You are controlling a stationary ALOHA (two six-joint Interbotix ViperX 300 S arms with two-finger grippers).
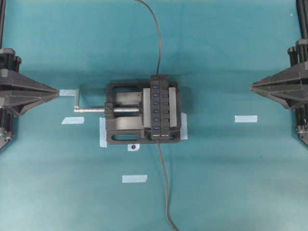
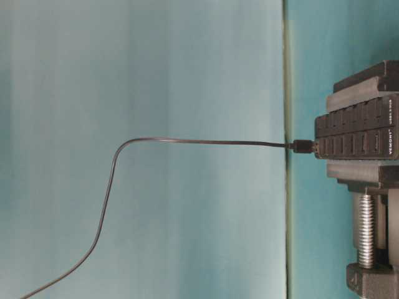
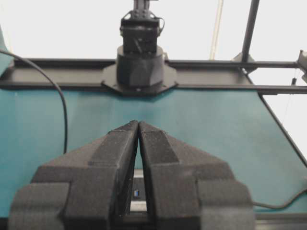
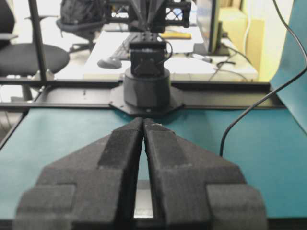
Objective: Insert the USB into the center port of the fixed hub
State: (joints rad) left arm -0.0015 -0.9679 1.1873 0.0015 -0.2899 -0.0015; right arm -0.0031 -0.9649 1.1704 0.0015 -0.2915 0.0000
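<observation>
The fixed hub (image 1: pixel 161 107) is a narrow black bar clamped in a vise at the table's middle. Its row of blue ports looks unoccupied, the center port (image 1: pixel 156 105) included. A thin dark cable (image 1: pixel 157 43) meets the hub's far end through a small plug (image 2: pixel 303 146). A second cable (image 1: pixel 164 187) leaves the near end and runs off the frame. No loose USB plug is in view. My left gripper (image 1: pixel 57 91) is far left of the hub and my right gripper (image 1: pixel 251 86) far right. Both are slightly open with nothing held, tips nearly meeting (image 3: pixel 138 123) (image 4: pixel 143 120).
The black vise (image 1: pixel 122 126) has a silver screw and crank (image 1: pixel 89 109) sticking out to the left. Pale tape strips (image 1: pixel 246 119) (image 1: pixel 134 178) (image 1: pixel 72 120) lie on the teal mat. A small black dot (image 1: pixel 132 147) sits just below the vise.
</observation>
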